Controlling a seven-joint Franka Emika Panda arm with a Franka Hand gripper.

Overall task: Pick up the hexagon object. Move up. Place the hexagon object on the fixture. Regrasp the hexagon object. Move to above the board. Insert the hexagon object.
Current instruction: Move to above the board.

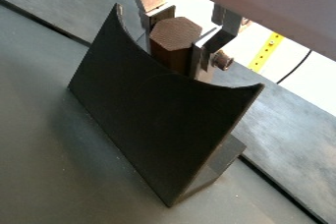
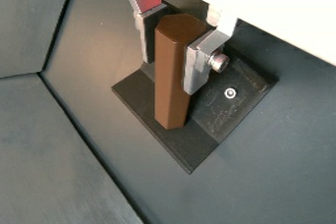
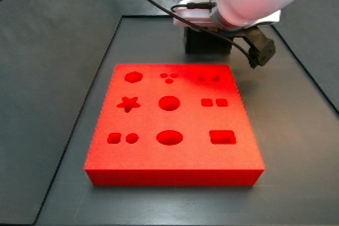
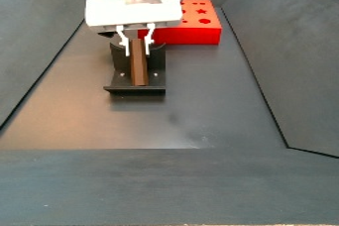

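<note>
The hexagon object is a brown hexagonal rod. It stands upright against the dark fixture, and its lower end rests on the fixture's base plate. My gripper is over the fixture, with its silver fingers open on both sides of the rod. In a side view the gripper is closing around the rod on the fixture. The red board lies flat beside the fixture. It has shaped holes. In the other side view the rod is hidden by the arm.
The red board also shows behind the gripper in a side view. Sloping dark walls enclose the floor. A cable runs from the arm above the board's far edge.
</note>
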